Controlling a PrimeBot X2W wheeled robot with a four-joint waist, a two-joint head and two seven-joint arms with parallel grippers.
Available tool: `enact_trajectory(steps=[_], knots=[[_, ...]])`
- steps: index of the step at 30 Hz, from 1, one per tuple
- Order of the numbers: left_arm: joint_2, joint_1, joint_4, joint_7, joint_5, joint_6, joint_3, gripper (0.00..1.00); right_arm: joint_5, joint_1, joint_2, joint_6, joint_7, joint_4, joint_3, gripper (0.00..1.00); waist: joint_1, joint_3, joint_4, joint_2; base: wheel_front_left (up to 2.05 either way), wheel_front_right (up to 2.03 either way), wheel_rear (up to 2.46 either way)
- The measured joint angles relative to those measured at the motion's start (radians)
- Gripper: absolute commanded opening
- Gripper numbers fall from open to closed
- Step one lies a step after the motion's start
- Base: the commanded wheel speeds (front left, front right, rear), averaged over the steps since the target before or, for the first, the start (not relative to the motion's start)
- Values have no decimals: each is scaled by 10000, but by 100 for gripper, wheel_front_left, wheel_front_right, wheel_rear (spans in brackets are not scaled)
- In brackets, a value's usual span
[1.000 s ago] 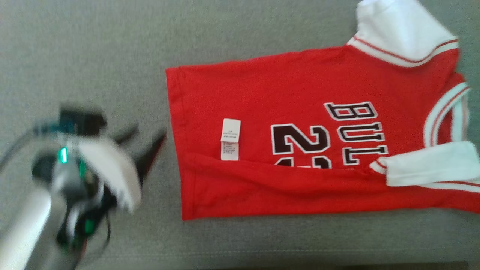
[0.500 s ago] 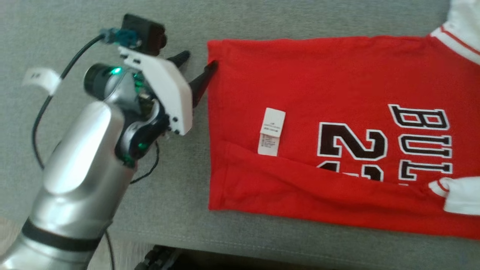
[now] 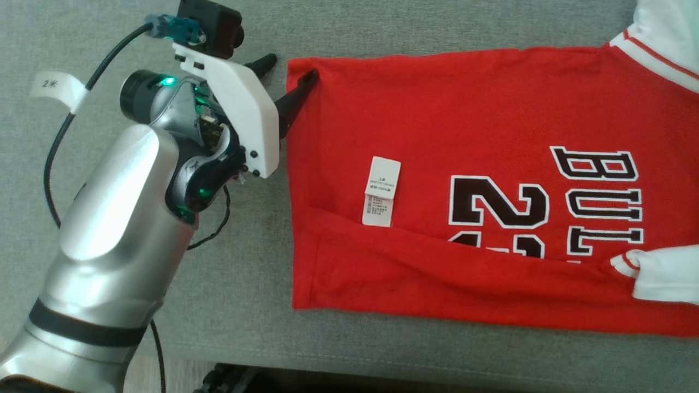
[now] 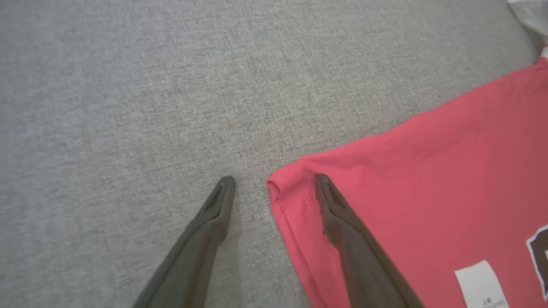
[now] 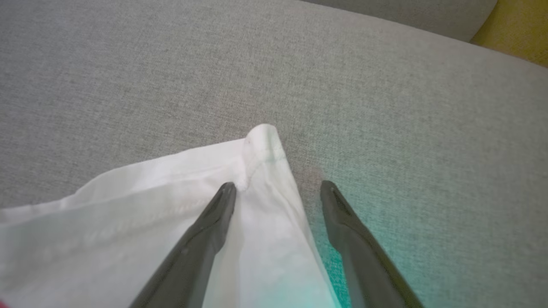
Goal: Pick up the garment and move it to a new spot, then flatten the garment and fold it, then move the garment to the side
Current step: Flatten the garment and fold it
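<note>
1. my left claw (image 3: 291, 66) stands wide open and empty at the upper left of the head view. one finger lies on the red cloth and the other on the grey cushion (image 3: 240, 284), with the hem corner (image 4: 291, 184) of the garment (image 3: 437, 136) between them.
2. my right claw (image 5: 277, 184) is open and empty too. in the middle of its wrist view it sits astride the corner of a white sleeve (image 5: 128, 205).
3. to do this step well, i judge i should sink both claws lower so a finger slips under each edge. then i close on the full thickness of cloth, not just the top layer, with both sides closing together so the fold carries over evenly.
4. the risk i see is that the upper finger shoves the thin cloth into a wrinkle instead of pinching it.
5. the garment is a red jersey with white, red-striped sleeves. it lies flat on the cushion across the centre and right of the head view and runs off the right edge.
6. its lower long edge is folded up over the black-and-white number, and a sleeve is tucked in at lower right. a white care label (image 3: 380, 191) shows near the centre.
</note>
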Motion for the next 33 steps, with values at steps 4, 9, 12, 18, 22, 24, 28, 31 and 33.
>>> enact_trajectory(steps=[4, 9, 12, 18, 22, 24, 28, 31, 33], knots=[[17, -3, -59, 182, -84, -4, -31, 100, 73, -30, 0, 0, -58, 107, 150, 100, 0, -36, -100, 0, 0, 0, 0], [67, -58, 59, 69, -77, -4, -63, 0, 186, -33, 136, 0, -1064, 284, 347, 0, 0, -65, -243, 0, 0, 0, 0], [46, -57, 138, -128, -73, 4, -50, 0, 138, -91, 299, 0, -1818, 470, 159, 0, 0, -114, -319, 0, 0, 0, 0], [171, 14, -42, -454, -140, 115, 180, 0, 192, -725, 313, 0, -2345, 685, -297, 0, 1, -283, -566, 0, 0, 0, 0], [437, 206, -591, -550, -337, 288, 443, 0, 637, -630, 261, 0, -2345, 487, -322, 0, 1, -449, -774, 0, 0, 0, 0], [495, 500, -955, -635, -426, 374, 606, 0, 911, -400, 238, 0, -2343, 132, -318, 0, 1, -525, -906, 0, 0, 0, 0], [752, 1441, -1891, -727, -713, 556, 790, 0, 1319, 641, -54, 0, -2343, -922, -150, 0, 0, -744, -1161, 0, 0, 0, 0], [1062, 2579, -2920, -825, -978, 828, 1051, 0, 1793, 2243, -121, 0, -2366, -2176, -414, 0, 0, -1092, -1374, 0, 0, 0, 0], [1208, 3208, -3419, -897, -1051, 989, 1181, 0, 1833, 3169, -148, 0, -2332, -2884, -614, 0, 0, -1301, -1483, 0, 0, 0, 0]])
